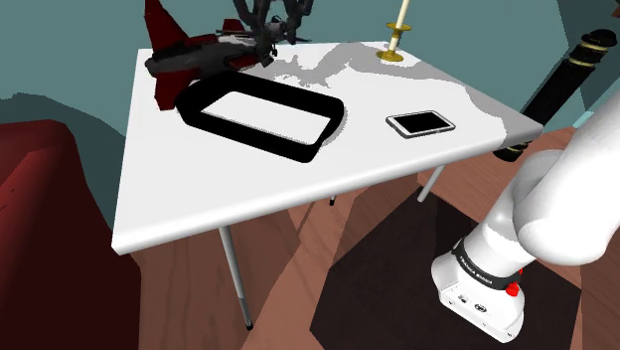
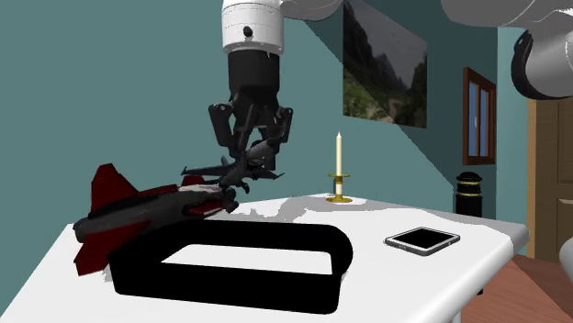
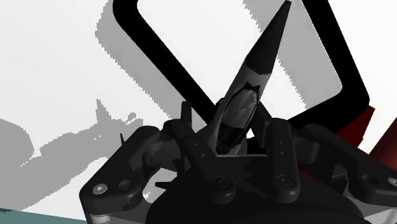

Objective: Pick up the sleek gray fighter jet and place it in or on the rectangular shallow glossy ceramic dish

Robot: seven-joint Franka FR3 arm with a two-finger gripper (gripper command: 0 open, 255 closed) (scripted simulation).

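My gripper (image 1: 265, 30) is shut on a small dark gray fighter jet (image 2: 241, 171) and holds it in the air above the table. In the wrist view the jet (image 3: 249, 95) sits between my fingers (image 3: 205, 156), its pointed nose reaching out over the dish. The dish (image 1: 260, 140) is rectangular and shallow, with a glossy black rim (image 2: 230, 286) and a white floor. It lies on the white table, just below and in front of my gripper (image 2: 248, 172). In the wrist view its rim (image 3: 153, 48) passes under the jet.
A larger dark jet with red wings and tail (image 2: 129, 216) rests behind the dish, close to my gripper. On the table also stand a candle in a brass holder (image 1: 397, 38) and a flat phone (image 1: 420, 122). A dark red seat (image 1: 40, 199) is beside the table.
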